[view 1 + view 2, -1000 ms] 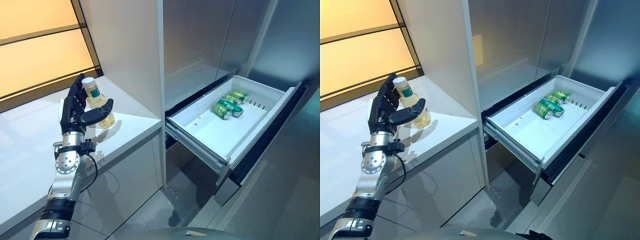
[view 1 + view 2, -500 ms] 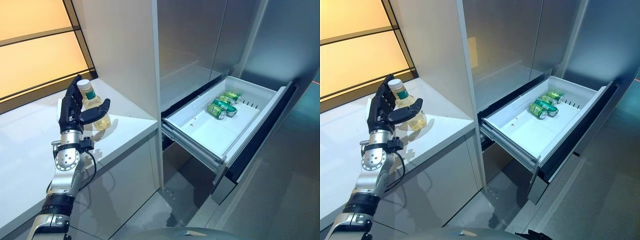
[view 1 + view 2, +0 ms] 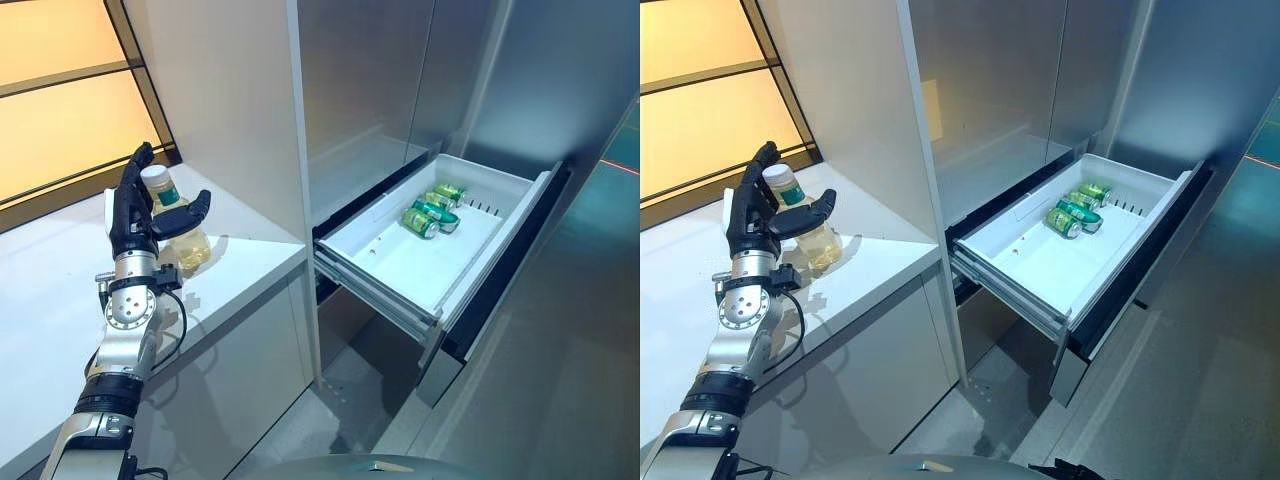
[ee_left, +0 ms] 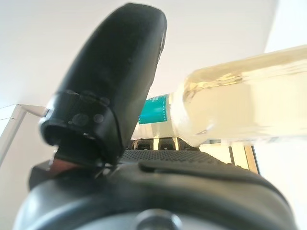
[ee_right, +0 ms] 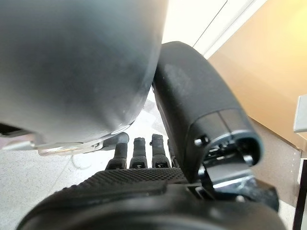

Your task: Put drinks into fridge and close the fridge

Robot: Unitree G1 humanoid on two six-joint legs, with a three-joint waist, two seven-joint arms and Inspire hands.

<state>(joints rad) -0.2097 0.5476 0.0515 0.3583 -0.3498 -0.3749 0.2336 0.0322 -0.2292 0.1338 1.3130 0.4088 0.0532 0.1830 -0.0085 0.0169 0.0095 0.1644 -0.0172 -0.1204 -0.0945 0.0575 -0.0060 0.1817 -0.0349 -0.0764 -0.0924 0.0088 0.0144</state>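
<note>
A clear bottle of pale yellow drink (image 3: pixel 181 240) with a white cap stands on the white counter (image 3: pixel 60 290). My left hand (image 3: pixel 130 215) is open around it, straight fingers behind the bottle and the thumb across its front at the neck. The left wrist view shows the bottle (image 4: pixel 240 105) lying past the thumb (image 4: pixel 110 81). The fridge's white drawer (image 3: pixel 380 265) is pulled out, with green cans (image 3: pixel 425 212) lying at its back. My right hand (image 5: pixel 201 124) hangs idle with straight fingers.
A tall white panel (image 3: pixel 230 100) stands between the counter and the steel fridge doors (image 3: pixel 370 80). The drawer's dark front (image 3: pixel 500 280) juts out over the grey floor (image 3: pixel 560 400). An orange-lit window (image 3: pixel 60 120) runs behind the counter.
The camera has shifted, so the whole scene sits further left. My left hand stays by the bottle; its thumb now sits a little higher on it. The drawer and cans are unchanged.
</note>
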